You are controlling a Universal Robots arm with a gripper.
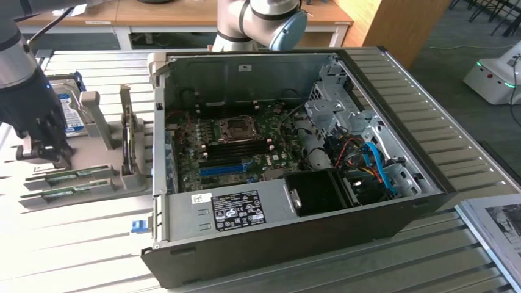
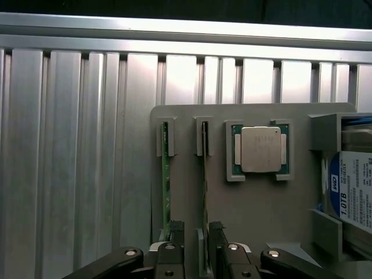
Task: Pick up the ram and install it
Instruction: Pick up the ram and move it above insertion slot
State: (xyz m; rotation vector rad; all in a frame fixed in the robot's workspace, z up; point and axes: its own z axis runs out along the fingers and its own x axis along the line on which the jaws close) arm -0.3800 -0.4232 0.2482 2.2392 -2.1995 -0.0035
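Grey plastic holder (image 2: 256,209) keeps the ram (image 2: 205,186) standing on edge in its slot, so the spread gripper (image 2: 196,232) can straddle it from above.

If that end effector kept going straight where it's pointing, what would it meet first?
Likely the ram nearer the processor, on edge in the grey holder: the open end effector straddles it, so it would pass between the fingers. Depth is unclear.

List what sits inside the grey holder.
A ram stick and a second stick on edge in slots, a processor, a hard drive. The gripper hides one end of each stick.
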